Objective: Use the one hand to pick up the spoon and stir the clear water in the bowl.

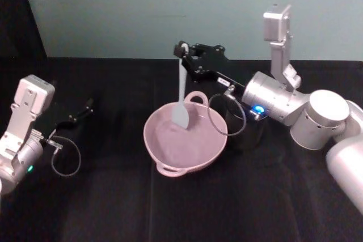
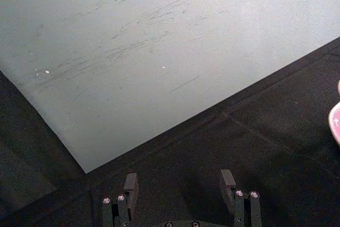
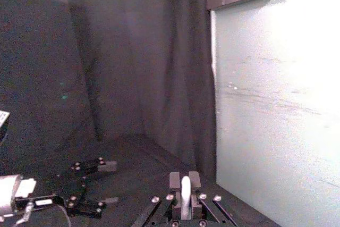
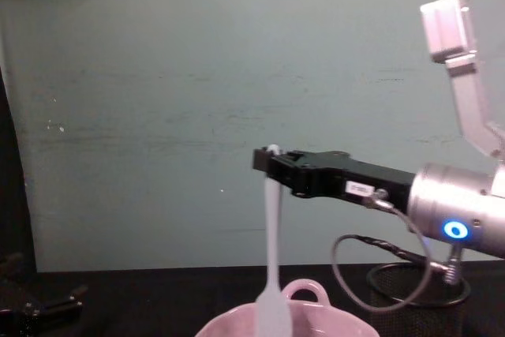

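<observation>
The right hand [image 1: 182,50] is clamped on the very top of the spoon [image 1: 180,92], above the far side of the bowl [image 1: 146,137]; the left hand [image 2: 179,183], spread wide, is parked well left of the bowl. The spoon is judged light, stiff and slick, so it may pivot when gripped so high. Its long axis is held almost upright, with the head down inside the bowl.

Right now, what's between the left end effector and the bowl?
Just bare black table cover, as the head view shows. The left end effector sits open, well apart from the bowl.
</observation>
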{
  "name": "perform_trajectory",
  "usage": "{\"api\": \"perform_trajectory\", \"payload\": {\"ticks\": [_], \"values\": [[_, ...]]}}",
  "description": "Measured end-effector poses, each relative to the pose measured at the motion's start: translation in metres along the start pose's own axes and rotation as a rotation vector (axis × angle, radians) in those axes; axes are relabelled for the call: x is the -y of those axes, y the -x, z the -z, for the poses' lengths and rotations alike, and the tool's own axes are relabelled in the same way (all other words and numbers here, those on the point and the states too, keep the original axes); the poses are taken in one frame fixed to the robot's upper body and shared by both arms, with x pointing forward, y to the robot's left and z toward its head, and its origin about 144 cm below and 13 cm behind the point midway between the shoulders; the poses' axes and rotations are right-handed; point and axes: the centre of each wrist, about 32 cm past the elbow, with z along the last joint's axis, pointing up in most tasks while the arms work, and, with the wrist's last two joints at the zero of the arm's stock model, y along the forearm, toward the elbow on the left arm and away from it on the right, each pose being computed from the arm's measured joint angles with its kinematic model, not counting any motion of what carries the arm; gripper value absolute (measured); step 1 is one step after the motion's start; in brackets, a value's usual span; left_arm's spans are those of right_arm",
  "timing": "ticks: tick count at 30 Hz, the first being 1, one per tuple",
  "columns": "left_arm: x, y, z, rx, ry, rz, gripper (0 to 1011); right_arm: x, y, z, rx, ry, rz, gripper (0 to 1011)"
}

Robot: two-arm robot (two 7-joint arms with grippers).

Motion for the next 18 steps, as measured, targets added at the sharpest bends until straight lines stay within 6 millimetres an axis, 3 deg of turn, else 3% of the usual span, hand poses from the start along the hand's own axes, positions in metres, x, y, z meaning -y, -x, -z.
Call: {"api": "perform_trajectory", "payload": {"ticks": [8, 18], "values": [[0.0, 0.0, 0.0, 0.0, 0.0, 0.0, 1011, 0.031, 0.002, -0.002, 0.01, -0.002, 0.054, 105], [0.0, 0.0, 0.0, 0.0, 0.0, 0.0, 1011, 0.052, 0.017, -0.005, 0.014, -0.012, 0.059, 105]]}}
